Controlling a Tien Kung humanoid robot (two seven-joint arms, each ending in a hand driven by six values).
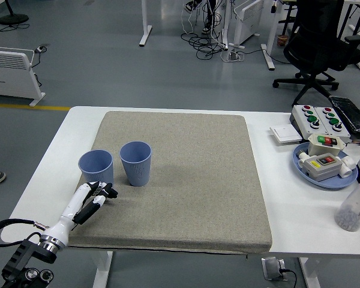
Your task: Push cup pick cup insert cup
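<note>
Where left hand nears left cup | contact unclear | grip unreadable | cup base hidden.

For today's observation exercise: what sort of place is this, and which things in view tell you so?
Probably a robotics lab or workshop in an office-like room. Clues: a black office chair, tangled cables on the grey floor, and button control boxes on the white table.

A white rectangular table is carrying a large beige woven fabric mat over its middle. At three o'clock a white switch plate, a white button box, a round blue plate and a clear plastic bottle are sitting directly on it.
</note>
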